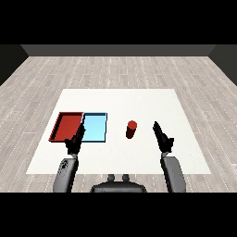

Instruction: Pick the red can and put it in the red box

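Red can (131,129) is seen upright at the centre of the frame, untouched. The right hand (162,137), fingers straight, is placed just right of it; it should be approached sideways, then closed around.

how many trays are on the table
2. The red tray lies at the table's left side, and the light blue tray lies right beside it, towards the red can. The left hand overlaps their near edges; nothing suggests a hidden third.
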Controlling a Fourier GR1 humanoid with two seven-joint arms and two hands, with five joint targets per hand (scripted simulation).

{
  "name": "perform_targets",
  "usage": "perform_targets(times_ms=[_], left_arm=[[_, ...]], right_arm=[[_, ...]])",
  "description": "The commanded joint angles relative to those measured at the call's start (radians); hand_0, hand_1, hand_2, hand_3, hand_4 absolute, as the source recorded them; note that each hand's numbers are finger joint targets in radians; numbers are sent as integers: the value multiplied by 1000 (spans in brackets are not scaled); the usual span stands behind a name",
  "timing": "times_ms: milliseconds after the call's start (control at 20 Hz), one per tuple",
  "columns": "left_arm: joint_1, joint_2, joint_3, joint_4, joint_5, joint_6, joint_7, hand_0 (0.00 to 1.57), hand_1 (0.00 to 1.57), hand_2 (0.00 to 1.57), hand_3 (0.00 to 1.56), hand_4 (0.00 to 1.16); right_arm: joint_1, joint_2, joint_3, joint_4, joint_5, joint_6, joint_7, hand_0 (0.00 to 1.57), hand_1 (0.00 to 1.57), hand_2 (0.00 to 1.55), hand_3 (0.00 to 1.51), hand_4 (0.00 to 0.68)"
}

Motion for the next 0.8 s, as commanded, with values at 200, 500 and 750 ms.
perform_targets(times_ms=[200, 500, 750], left_arm=[[-43, 18, 32, -5, -21, -2, 43, 0, 0, 0, 0, 0], [-67, -1, 93, -50, 63, -62, -340, 0, 0, 0, 0, 0], [-66, 11, 100, -35, 47, -69, -356, 0, 0, 0, 0, 0]], right_arm=[[-114, -66, -142, 154, -58, 42, -14, 0, 0, 0, 0, 0], [-127, -62, -184, 123, -115, 104, -319, 0, 0, 0, 0, 0], [-118, -54, -187, 162, -117, 118, -367, 0, 0, 0, 0, 0]])
